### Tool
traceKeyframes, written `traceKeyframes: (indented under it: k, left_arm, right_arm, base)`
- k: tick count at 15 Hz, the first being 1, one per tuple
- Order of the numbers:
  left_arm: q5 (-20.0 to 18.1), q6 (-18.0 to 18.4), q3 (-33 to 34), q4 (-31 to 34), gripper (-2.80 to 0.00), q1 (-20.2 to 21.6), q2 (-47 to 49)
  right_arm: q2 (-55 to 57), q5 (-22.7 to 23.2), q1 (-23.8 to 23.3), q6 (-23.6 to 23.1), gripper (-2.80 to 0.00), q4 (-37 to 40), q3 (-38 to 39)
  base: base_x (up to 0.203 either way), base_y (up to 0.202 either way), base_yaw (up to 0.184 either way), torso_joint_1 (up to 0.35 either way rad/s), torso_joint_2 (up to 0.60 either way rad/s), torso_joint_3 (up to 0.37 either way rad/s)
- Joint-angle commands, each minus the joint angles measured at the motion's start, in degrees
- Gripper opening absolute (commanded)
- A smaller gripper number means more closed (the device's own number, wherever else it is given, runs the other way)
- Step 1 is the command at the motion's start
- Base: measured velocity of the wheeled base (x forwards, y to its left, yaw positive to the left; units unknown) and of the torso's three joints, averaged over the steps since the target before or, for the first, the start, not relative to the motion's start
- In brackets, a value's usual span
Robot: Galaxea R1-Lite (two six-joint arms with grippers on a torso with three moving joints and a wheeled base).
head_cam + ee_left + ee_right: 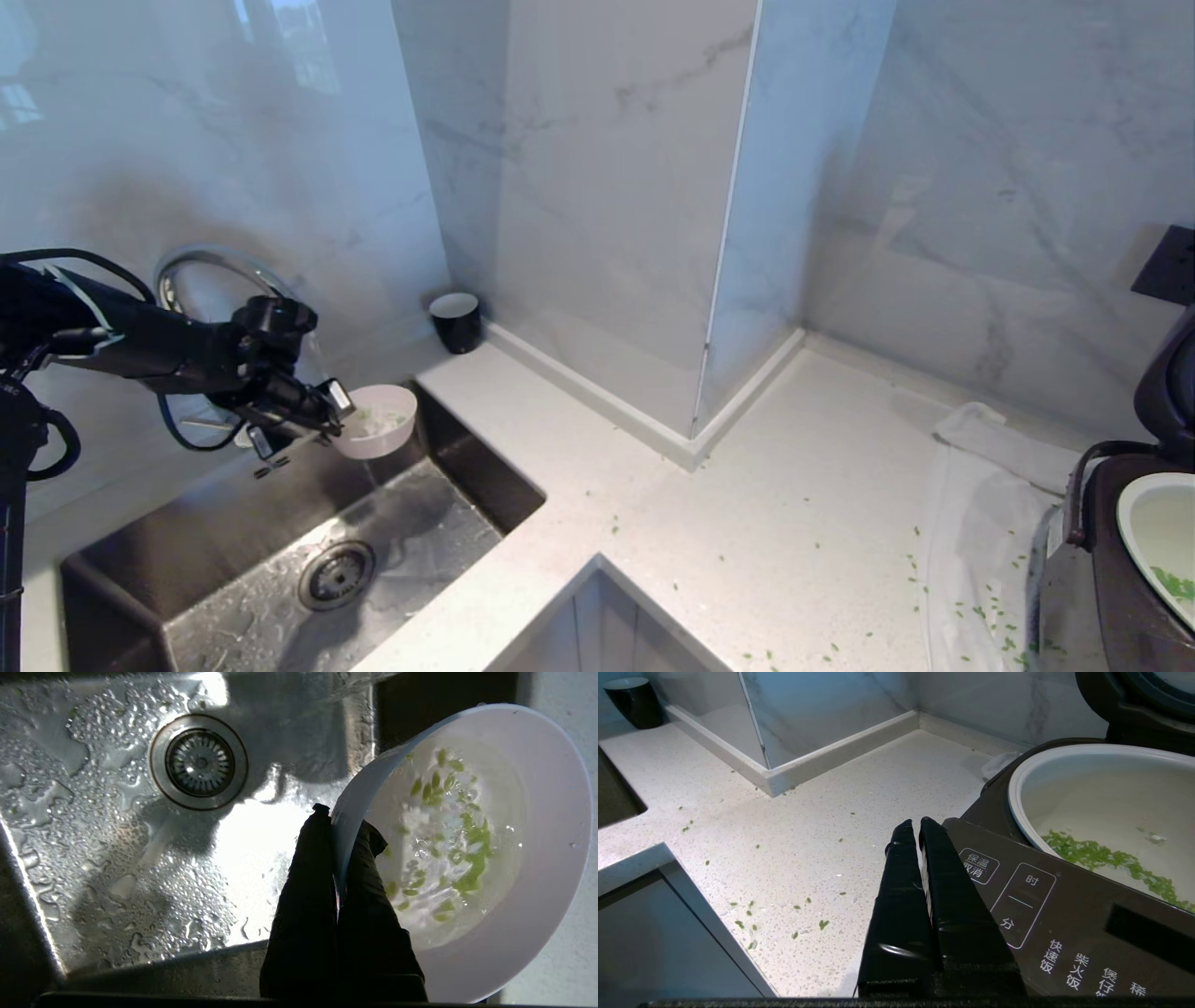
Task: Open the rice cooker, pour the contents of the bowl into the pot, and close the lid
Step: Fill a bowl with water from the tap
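1. From the head camera you see the left gripper (334,408) clenched on the near rim of the pink bowl (381,422), holding it over the back corner of the steel sink (280,569), under the faucet (201,266). A black cup (456,322) stands at the wall, near the bowl. The counter (747,485) between sink and rice cooker (1111,579) is open, dotted with green bits. The cooker sits at the right edge, lid (1167,383) up, beside a white cloth (980,523).
2. At the left wrist, your fingers (308,896) pinch the bowl wall; green bits (467,858) float in water inside. The drain (199,762) lies well apart.
3. At the right wrist, the right gripper (916,828) is closed and empty, just beside the cooker's control panel (1045,914). The pot (1101,798) holds green bits (1101,856).
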Motion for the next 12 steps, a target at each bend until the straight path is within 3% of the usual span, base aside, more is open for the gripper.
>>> traceKeyframes:
  k: [1,12]
  left_arm:
    - [0.0,-0.5,1.0,0.0,-2.8,-2.1,-1.2]
    - [0.7,-5.7,2.4,-0.1,-2.8,-13.2,-3.2]
  right_arm:
    - [0.1,0.0,0.0,0.0,-2.8,0.0,0.0]
    - [0.1,0.0,0.0,0.0,-2.8,0.0,0.0]
  base:
    - [0.0,0.0,0.0,0.0,0.0,0.0]
    - [0.0,0.0,0.0,0.0,0.0,0.0]
